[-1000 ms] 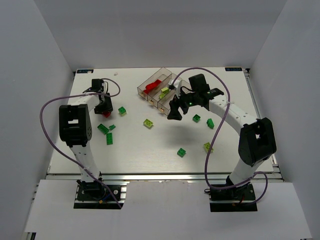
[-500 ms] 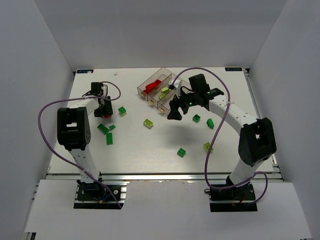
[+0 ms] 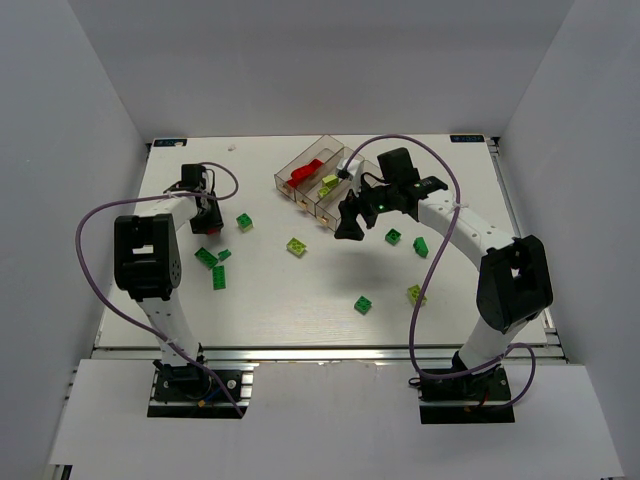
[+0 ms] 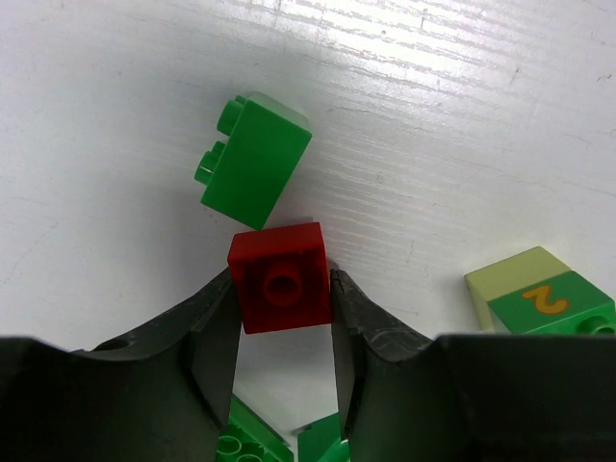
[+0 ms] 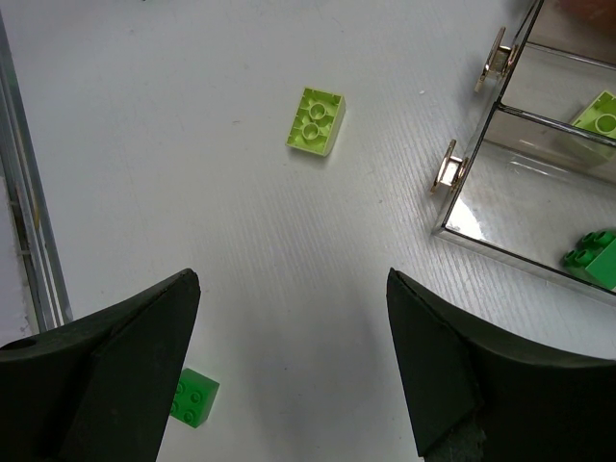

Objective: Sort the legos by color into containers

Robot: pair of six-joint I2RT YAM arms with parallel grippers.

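One red lego (image 4: 279,284) is at the far left of the table (image 3: 300,290), pinched on two sides by the fingers of the left gripper (image 4: 282,313), with one dark green lego (image 4: 255,161) just beyond it. Counting that one, ten legos lie loose: eight green and two yellow-green. The containers (image 3: 325,150) at the far middle hold three colors: red, yellow-green and green, each in its own compartment, and the right gripper (image 5: 292,289) hovers beside them, jaws spread wide around nothing.
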